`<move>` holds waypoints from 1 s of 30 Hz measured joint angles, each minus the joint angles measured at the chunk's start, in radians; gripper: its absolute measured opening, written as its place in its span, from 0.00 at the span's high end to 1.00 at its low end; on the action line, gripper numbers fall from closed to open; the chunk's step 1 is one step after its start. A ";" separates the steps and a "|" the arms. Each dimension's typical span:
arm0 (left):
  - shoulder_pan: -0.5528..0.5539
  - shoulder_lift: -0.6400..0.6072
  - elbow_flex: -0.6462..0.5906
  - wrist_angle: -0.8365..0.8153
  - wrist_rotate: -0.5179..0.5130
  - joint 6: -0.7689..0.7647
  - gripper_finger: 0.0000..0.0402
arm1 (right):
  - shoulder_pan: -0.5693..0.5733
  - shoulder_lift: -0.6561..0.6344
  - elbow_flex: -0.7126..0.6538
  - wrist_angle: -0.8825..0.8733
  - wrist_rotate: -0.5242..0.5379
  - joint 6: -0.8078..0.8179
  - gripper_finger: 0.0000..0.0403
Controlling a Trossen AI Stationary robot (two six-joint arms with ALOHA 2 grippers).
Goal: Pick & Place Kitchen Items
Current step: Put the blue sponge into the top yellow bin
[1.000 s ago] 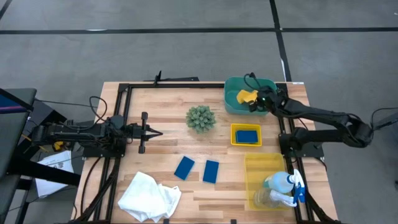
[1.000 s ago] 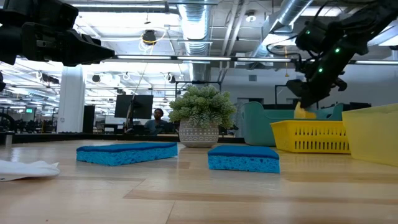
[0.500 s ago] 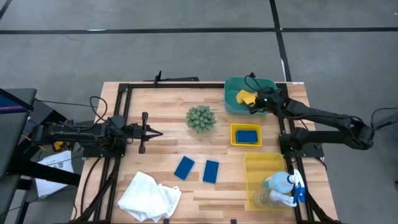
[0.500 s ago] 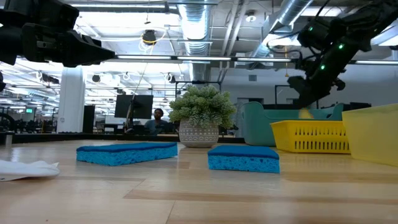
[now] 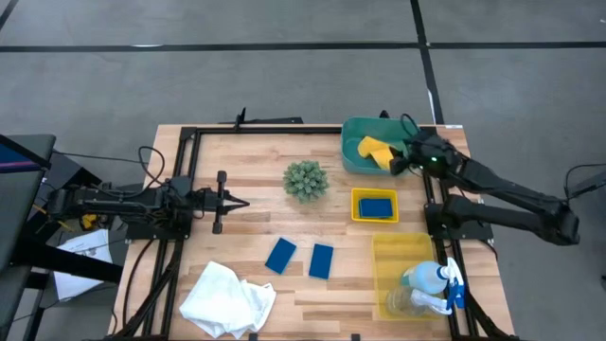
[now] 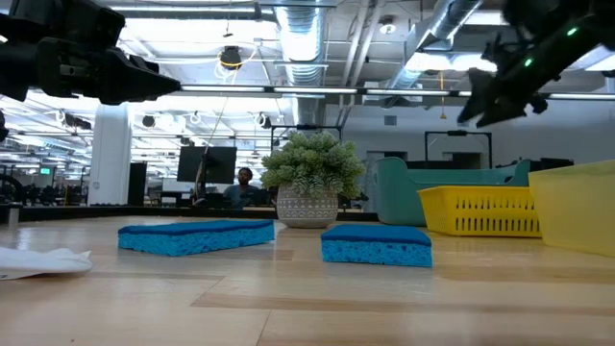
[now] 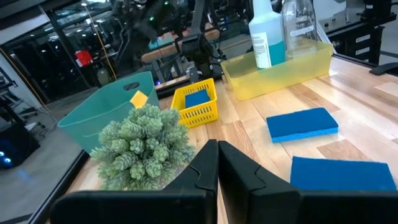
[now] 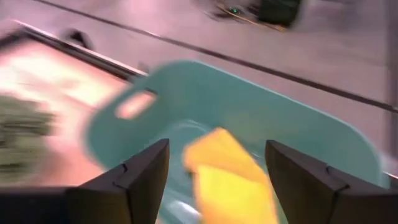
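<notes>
The yellow sponge (image 5: 376, 150) now lies released in the teal bin (image 5: 354, 156); the right gripper (image 5: 399, 161) has drawn back, jaws apart; left gripper (image 5: 238, 202) closed.

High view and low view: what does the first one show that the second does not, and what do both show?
Only the high view shows the yellow sponge lying inside the teal bin, the open right gripper over that bin's right side, the blue sponge in the small yellow basket, and the spray bottle in the large yellow bin.

Only the low view shows the room behind the table, with a person far off.

Both show the two blue sponges on the table, the plant ball and the white cloth.
</notes>
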 joint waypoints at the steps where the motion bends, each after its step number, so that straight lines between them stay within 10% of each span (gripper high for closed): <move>1: 0.000 0.000 0.000 0.001 0.000 0.000 0.98 | 0.011 -0.031 0.000 0.000 -0.031 0.000 0.37; 20: 0.000 0.000 0.000 0.061 0.000 -0.089 0.96 | 0.199 -0.302 0.000 0.014 -0.166 0.016 0.37; 30: -0.061 0.108 0.000 0.059 0.074 -0.187 0.67 | 0.232 -0.300 0.000 0.040 -0.166 0.016 0.37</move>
